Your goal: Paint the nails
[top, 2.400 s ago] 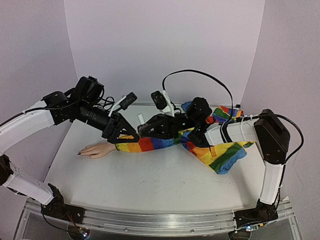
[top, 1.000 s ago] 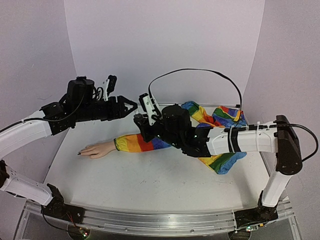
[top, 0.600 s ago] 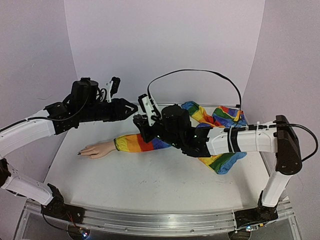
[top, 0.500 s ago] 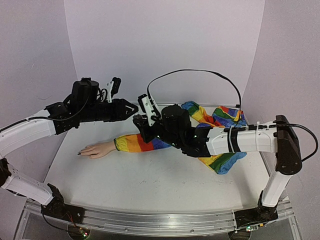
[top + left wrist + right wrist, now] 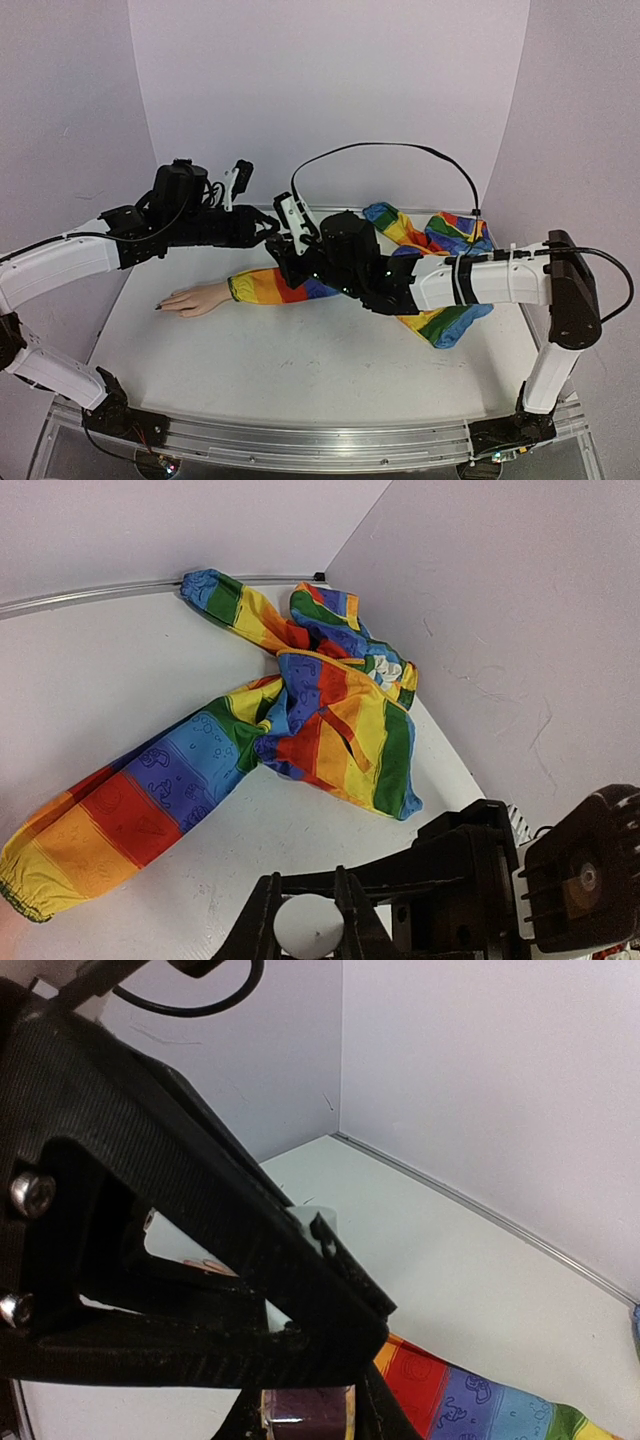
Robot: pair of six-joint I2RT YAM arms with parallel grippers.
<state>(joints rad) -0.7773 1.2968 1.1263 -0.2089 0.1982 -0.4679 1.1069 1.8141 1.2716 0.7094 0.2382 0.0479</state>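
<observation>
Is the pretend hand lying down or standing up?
Lying down: the mannequin hand rests flat on the white table, not upright.

Pairs white tubular links on the left arm (image 5: 55, 262) and right arm (image 5: 500, 278) with black joint housings and black wrist blocks. Routes a thin black cable (image 5: 400, 148) in a loop over the right arm. Wraps black bands round the right forearm. Shows two silver screws (image 5: 30, 1192) set in matte black fingers (image 5: 150, 1140).
</observation>
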